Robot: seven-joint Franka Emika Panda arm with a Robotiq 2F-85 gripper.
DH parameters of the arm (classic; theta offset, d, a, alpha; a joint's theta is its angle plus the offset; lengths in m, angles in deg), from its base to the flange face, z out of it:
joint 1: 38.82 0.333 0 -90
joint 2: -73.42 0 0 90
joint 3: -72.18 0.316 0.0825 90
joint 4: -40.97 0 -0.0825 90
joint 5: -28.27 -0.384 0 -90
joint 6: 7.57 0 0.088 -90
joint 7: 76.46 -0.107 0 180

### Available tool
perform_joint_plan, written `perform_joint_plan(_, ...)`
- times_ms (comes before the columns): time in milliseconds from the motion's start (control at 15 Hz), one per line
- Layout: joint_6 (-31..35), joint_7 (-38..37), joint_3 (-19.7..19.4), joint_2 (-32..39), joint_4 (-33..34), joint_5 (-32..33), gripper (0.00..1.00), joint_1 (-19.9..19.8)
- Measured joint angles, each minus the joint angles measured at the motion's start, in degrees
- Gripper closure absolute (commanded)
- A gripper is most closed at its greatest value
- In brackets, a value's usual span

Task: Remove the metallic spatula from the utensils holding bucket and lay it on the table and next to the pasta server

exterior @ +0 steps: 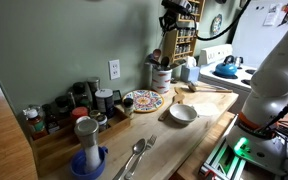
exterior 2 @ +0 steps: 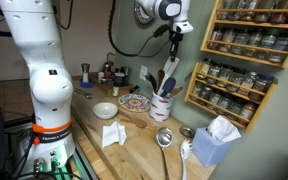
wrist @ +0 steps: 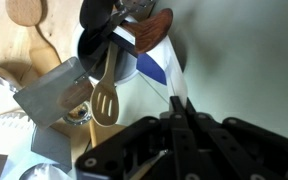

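Jaws clamped on the metallic spatula [wrist: 172, 88] over the utensil bucket [exterior 2: 162, 106]; withdrawal and placement beside the pasta server [exterior 2: 164, 136] on the bench remain.

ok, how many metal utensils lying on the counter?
2, side by side on the counter: a spoon and the pasta server. Others stand in the bucket; some may be hidden.

No text, brand, number or sign can be read in any view. Labels on the spice rack [exterior 2: 246, 60] and on the worktop [exterior: 174, 135] jars [exterior: 79, 97] are too small and blurred.
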State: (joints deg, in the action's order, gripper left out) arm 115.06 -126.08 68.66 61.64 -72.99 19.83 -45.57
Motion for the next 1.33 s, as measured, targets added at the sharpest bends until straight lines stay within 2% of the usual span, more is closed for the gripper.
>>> perform_joint_plan(533,0.1,-5.4,1.1,-6.5,-0.1,0.2,0.99,-0.3)
perform_joint_plan(933,-0.3,-10.3,3.8,-12.3,-0.4,2.3,0.99,-1.0)
perform_joint_plan(1333,-8.6,-14.2,8.7,-17.2,0.4,10.8,0.99,-2.0)
